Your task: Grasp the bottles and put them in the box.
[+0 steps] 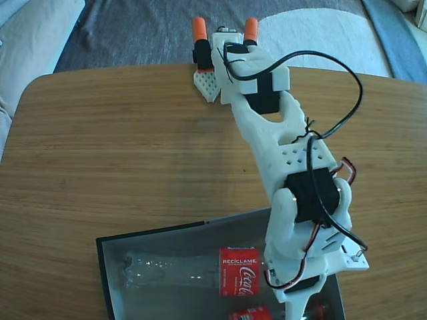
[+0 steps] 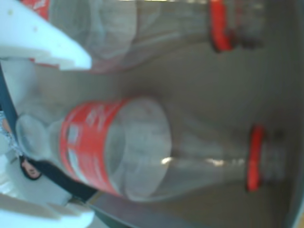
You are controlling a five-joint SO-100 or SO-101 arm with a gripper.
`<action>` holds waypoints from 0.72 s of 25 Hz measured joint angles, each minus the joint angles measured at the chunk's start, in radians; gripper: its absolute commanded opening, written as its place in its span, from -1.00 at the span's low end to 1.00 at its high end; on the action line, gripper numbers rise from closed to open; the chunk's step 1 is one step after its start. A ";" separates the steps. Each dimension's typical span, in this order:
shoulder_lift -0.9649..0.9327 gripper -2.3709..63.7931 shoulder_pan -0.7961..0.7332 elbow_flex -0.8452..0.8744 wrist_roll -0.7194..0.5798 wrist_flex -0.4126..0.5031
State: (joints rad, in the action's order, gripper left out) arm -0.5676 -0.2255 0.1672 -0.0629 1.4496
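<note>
The box (image 1: 102, 267) with black walls and a grey inside sits at the table's near edge in the fixed view. One clear bottle (image 1: 173, 270) with a red label lies on its side in it. A second bottle (image 1: 251, 313) shows only partly at the bottom edge, under my gripper (image 1: 295, 311). In the wrist view both bottles lie side by side on the box floor (image 2: 213, 95), red cap rings to the right. One bottle (image 2: 142, 28) is at the top. The other bottle (image 2: 142, 152) lies between my white fingers, with a gap to the upper finger (image 2: 52, 47). My gripper (image 2: 88, 140) is open around it.
The round-cornered wooden table (image 1: 133, 153) carries the arm, whose base (image 1: 227, 53) is fixed at the far edge with orange clamps. A black cable (image 1: 347, 73) loops out to the right of the arm. Grey fabric (image 1: 133, 27) lies beyond the table.
</note>
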 measured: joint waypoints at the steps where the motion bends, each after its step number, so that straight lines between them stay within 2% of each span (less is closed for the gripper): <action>1: 0.000 0.16 0.000 0.000 0.000 0.000; 10: 0.000 0.16 0.032 0.000 0.000 0.006; 18: -0.025 0.16 0.051 -0.003 0.000 0.153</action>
State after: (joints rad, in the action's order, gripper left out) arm -0.5921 -0.1749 0.1641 -0.0629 1.6030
